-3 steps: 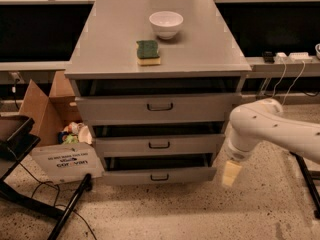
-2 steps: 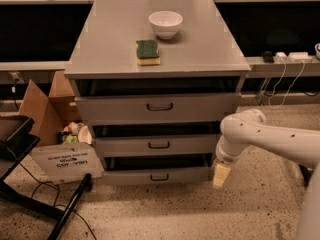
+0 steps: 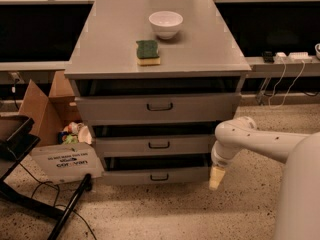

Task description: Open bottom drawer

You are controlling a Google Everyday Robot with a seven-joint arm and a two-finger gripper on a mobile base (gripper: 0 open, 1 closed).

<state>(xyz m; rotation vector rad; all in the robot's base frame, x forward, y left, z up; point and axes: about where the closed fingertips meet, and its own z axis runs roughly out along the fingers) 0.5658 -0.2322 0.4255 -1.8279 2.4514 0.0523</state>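
Barely under way: my claw (image 3: 216,178) hangs low, pointing at the speckled floor (image 3: 165,214), just beside the right end of the bottom drawer (image 3: 127,177), the slimmest of three grey fronts at the foot of the cabinet. Whether the claw is released or clenched I cannot tell; it holds nothing that I can see. It is not on the small dark loop handle (image 3: 159,177), which sits in the middle of the drawer front, well to the claw's left.

By my reading, nothing of the job proper is done. The bottom drawer shows a dark gap above its front, as do the mid-height drawer (image 3: 125,146) and the tallest drawer (image 3: 112,109), but none of its plain inside is on show, so I judge it unpulled. Left to do: bring the claw across to the handle, take hold, and draw the front out toward me.

Set against a second ago, my claw has slid leftward and clearly lower, from out over open floor to the drawer's right corner, and the white arm (image 3: 260,141) has swung in with it. All three drawer fronts sit where they did. So do the white bowl (image 3: 165,23) and green sponge (image 3: 148,52) on the cabinet top (image 3: 210,49).
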